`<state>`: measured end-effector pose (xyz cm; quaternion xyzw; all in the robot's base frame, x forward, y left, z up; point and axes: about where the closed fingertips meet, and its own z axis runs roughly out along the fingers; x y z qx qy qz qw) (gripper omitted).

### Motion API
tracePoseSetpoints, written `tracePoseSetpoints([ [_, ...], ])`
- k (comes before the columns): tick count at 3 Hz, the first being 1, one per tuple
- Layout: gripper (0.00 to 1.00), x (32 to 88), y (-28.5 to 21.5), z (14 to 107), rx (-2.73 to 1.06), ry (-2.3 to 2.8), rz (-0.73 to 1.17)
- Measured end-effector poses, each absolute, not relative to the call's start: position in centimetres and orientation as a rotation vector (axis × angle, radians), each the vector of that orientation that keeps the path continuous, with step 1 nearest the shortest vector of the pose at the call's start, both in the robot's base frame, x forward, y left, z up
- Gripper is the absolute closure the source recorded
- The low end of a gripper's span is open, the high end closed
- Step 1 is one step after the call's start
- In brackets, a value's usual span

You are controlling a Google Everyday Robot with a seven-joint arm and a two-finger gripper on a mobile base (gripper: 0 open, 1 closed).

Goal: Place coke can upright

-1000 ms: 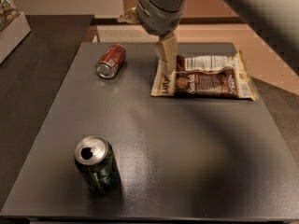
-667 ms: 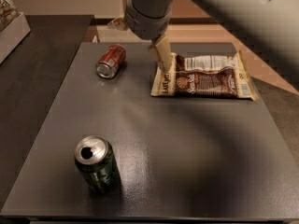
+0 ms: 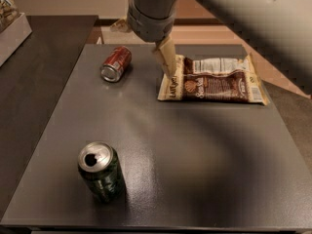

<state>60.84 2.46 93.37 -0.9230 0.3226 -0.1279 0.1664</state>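
Red coke can [image 3: 116,64] lies on its side at the dark counter's [image 3: 195,160] far left, the pincer [image 3: 165,58] hanging near its right, seemingly above a snack bag's [image 3: 214,79] edge, spread or closed unclear.

The pale grey arm [image 3: 234,13] (one dark hole) ends in a tan gripper [image 3: 166,58] over the table's [image 3: 195,155] far side.

Grey arm [image 3: 234,13] reaching in from upper right, pincer [image 3: 168,63] angled downward, top centre
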Motion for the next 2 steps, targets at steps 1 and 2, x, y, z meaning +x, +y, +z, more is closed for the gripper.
tracePoseSetpoints([
  [1,0.0,61.9,3.2,92.9,-2.625,0.914,-0.33],
  [2,0.0,63.5,4.1,92.6,-2.623,0.891,-0.317],
])
